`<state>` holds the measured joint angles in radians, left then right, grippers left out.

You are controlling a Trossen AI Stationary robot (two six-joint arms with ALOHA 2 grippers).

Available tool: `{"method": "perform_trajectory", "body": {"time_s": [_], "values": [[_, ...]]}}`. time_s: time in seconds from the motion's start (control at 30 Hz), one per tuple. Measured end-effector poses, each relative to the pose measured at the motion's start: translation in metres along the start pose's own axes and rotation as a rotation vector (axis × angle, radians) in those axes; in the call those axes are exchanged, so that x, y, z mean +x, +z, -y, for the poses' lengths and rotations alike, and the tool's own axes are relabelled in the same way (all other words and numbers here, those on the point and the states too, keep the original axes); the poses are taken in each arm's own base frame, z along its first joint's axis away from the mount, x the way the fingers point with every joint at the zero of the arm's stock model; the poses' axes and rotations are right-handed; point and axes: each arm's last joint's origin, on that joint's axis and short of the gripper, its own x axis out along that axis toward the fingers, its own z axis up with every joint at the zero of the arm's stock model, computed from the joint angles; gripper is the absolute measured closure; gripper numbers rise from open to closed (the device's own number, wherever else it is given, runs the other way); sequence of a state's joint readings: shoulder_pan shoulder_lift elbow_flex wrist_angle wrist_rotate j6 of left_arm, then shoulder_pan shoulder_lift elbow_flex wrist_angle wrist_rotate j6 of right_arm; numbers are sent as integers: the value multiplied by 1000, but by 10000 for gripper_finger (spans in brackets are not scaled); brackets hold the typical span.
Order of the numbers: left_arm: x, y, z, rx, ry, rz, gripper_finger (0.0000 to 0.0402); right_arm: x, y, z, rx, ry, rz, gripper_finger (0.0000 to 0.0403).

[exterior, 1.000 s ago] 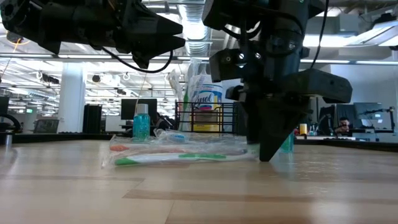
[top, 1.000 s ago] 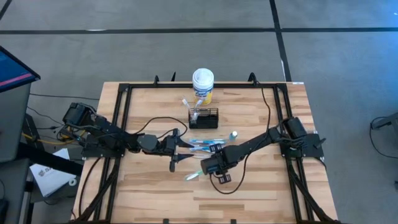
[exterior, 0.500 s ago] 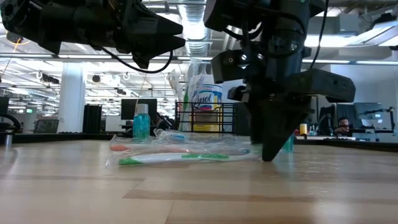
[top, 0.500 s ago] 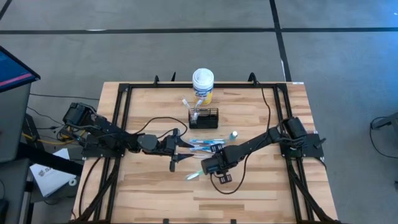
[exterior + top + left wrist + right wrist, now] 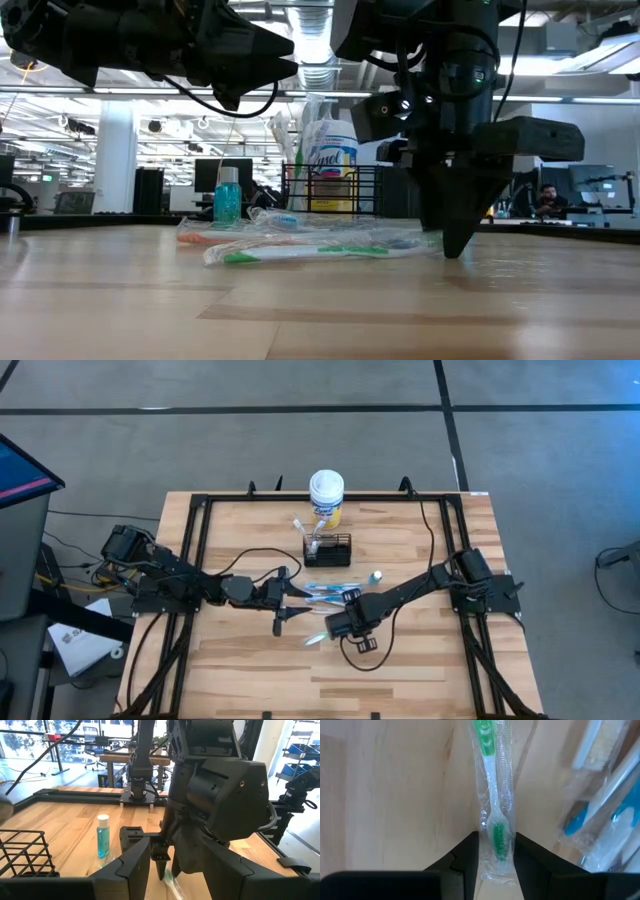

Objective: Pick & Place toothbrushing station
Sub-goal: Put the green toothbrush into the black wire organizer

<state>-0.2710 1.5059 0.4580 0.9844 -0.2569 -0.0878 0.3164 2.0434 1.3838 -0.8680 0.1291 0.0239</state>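
Observation:
The black wire-mesh caddy (image 5: 328,548) stands on its base near the table's far middle, with a wrapped toothbrush upright in it; it also shows in the low view (image 5: 340,190) and the left wrist view (image 5: 25,852). My right gripper (image 5: 335,628) is down at the table, part open around a green toothbrush in a clear wrapper (image 5: 300,253). My left gripper (image 5: 290,605) hovers open above the table, left of the pile of wrapped toothbrushes (image 5: 330,592). My right gripper has the wrapped green toothbrush at one end (image 5: 497,840) between its two fingers (image 5: 470,857). The fingers point down from above and lie across it. The rest of the toothbrush lies along the table, away from the gripper.
A white-lidded yellow canister (image 5: 327,495) stands behind the caddy. A small teal bottle (image 5: 376,576) stands right of the toothbrush pile. A black frame (image 5: 200,510) runs along the table's edges. Bare wood lies toward the near edge.
My right gripper has moved a little across the table, toward the right in the low view, and has dragged the green toothbrush along with it. The toothbrush has slid along the table and stays flat. My left gripper has kept still.

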Motion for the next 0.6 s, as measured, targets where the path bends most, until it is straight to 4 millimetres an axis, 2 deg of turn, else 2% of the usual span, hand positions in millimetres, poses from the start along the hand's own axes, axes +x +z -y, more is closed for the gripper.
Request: {"method": "perform_trajectory", "body": {"time_s": [0.6], "values": [[0, 0, 0, 1, 0, -1, 243, 0, 2, -3, 19, 62, 11, 304]]}}
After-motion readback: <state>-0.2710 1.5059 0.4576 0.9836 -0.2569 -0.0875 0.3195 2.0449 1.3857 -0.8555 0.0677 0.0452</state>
